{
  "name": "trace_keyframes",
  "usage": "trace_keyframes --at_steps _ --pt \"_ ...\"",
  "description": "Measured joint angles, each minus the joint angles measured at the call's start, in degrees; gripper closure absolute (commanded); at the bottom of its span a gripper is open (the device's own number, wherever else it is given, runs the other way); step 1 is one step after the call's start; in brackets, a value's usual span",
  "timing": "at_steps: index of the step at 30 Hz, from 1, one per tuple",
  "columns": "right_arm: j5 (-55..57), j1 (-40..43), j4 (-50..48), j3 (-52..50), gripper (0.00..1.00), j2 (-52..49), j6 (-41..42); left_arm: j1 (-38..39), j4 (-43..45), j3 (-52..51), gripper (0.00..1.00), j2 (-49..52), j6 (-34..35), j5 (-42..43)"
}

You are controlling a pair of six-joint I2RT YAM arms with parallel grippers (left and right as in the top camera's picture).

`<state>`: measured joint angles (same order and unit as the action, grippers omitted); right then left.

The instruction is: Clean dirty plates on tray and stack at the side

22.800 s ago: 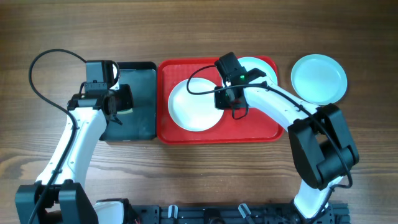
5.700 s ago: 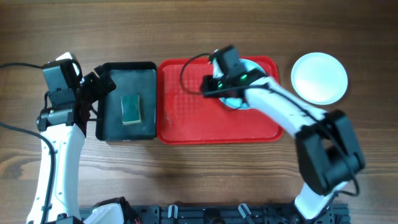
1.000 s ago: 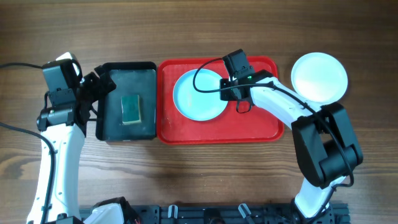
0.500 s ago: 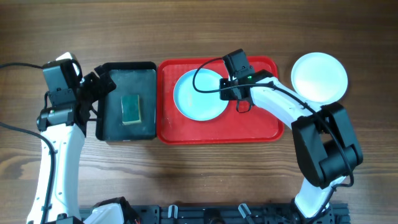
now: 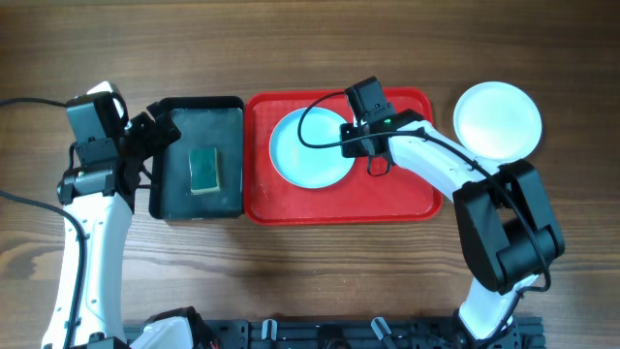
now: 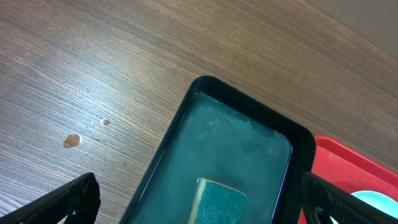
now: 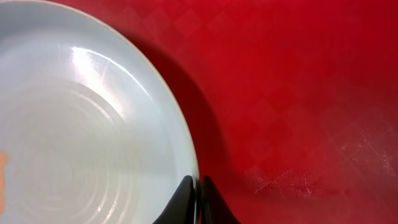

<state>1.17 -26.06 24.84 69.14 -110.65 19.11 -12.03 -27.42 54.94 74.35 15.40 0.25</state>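
Observation:
A pale aqua plate (image 5: 310, 147) lies on the left half of the red tray (image 5: 407, 199). My right gripper (image 5: 355, 145) is at the plate's right rim. In the right wrist view the plate (image 7: 81, 137) fills the left side, and the gripper (image 7: 198, 200) is shut with its two black fingertips pinching the thin rim. A small orange smear (image 7: 2, 177) marks the plate at the frame's left edge. A white plate (image 5: 497, 121) rests on the table right of the tray. My left gripper (image 5: 155, 150) hangs open over the black basin's left edge, holding nothing.
The black basin (image 5: 228, 126) stands against the tray's left side with a green sponge (image 5: 203, 171) in it. From the left wrist, the sponge (image 6: 221, 199) sits between my wide-spread fingers (image 6: 71, 199), with bare wood table (image 6: 93, 74) to the left.
Nothing has visibly moved in the overhead view; the right gripper stays at the plate's right rim and the left arm holds still.

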Motion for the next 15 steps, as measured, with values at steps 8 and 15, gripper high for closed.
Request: trace_keyframes --at_steps 8,15 --pt "0.8 0.0 0.4 0.0 0.96 0.0 0.0 0.0 0.0 0.0 0.00 0.0 0.0 0.0" --pt "0.8 0.0 0.9 0.0 0.95 0.0 0.0 0.0 0.0 0.0 0.00 0.0 0.0 0.0"
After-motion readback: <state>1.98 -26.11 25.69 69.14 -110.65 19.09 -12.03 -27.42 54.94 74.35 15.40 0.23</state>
